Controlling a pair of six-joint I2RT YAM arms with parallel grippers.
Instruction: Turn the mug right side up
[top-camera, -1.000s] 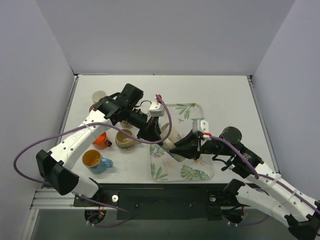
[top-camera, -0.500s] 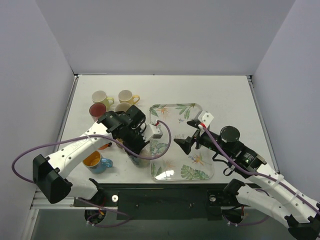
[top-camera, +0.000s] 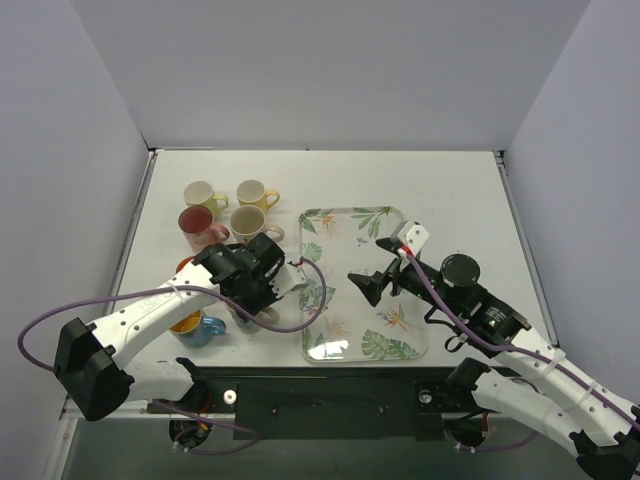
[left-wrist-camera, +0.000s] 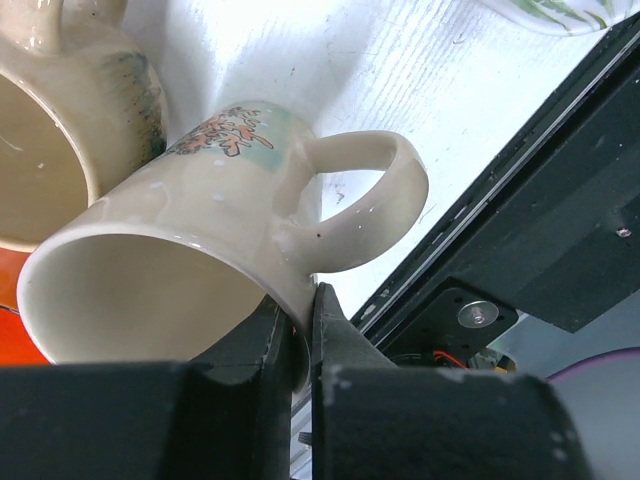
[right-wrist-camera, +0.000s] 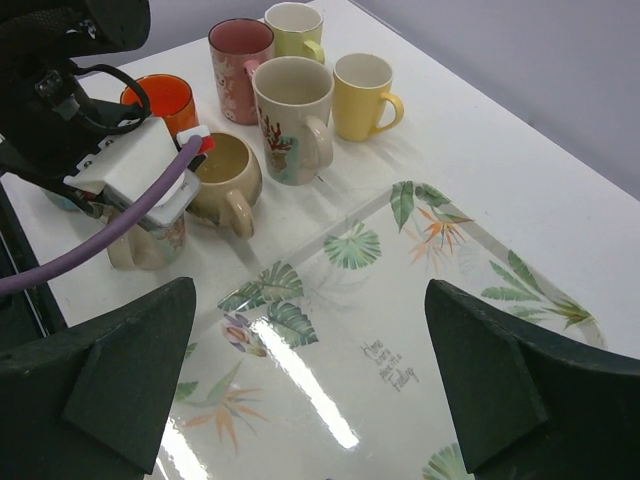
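Observation:
The mug (left-wrist-camera: 200, 210) is cream with a floral print and a loop handle. In the left wrist view its mouth faces the camera. It stands about upright, just left of the tray (top-camera: 360, 225), and I cannot tell whether its base touches the table. My left gripper (left-wrist-camera: 303, 310) is shut on the mug's wall beside the handle, one finger inside and one outside. In the top view the left gripper (top-camera: 265, 295) covers most of the mug (top-camera: 247, 318). My right gripper (right-wrist-camera: 320, 400) hangs open over the tray (right-wrist-camera: 450, 280), holding nothing.
Upright mugs crowd the table left of the tray: orange (right-wrist-camera: 158, 100), pink (right-wrist-camera: 240, 55), pale yellow (right-wrist-camera: 295, 25), yellow (right-wrist-camera: 362, 90), tall cream (right-wrist-camera: 293, 110) and tan (right-wrist-camera: 225, 170). A blue mug (top-camera: 190, 325) stands near the front edge. The left arm's purple cable (right-wrist-camera: 110, 235) loops beside the held mug.
The left arm carried the mug from over the tray down to the table left of it. The right gripper let go of the mug, opened wide and drew back to the right.

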